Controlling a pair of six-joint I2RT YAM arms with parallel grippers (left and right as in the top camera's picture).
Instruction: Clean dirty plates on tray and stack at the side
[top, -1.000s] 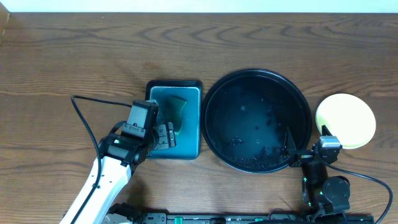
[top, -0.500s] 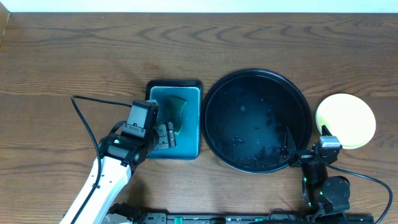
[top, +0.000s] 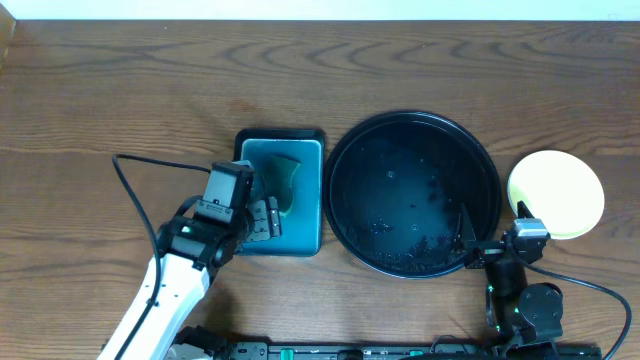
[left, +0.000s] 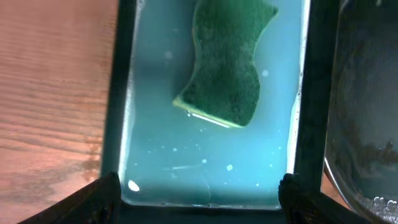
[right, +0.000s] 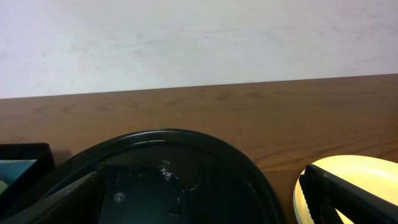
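Across the wooden table (top: 120, 90), your largest object is the round black tray (top: 400, 170), sitting right of centre. Its dark floor shows pale specks and droplets, thickest toward the near edge.

Next in size is your left arm (top: 160, 295), white-cased, reaching up from the near edge on the left side.

Just left of the black tray lies the rectangular teal tray (top: 308, 205). You cannot tell whether the two rims touch. Its floor looks wet and pale blue in the left wrist view.

On the table just right of the black tray, off its rim, you have the pale yellow plate (top: 556, 194). These views do not show whether other plates lie under it.

A dark green sponge (left: 227, 62) with a wavy outline lies in the far half of the teal tray, with a thin yellow edge showing along its near side.

Your left gripper (left: 200, 202) hovers over the near end of the teal tray, jaws spread wide and holding nothing, clear of the sponge. Your right gripper (right: 199, 199) is raised at the near right rim of the black tray, between it and the plate, jaws likewise spread apart and empty.
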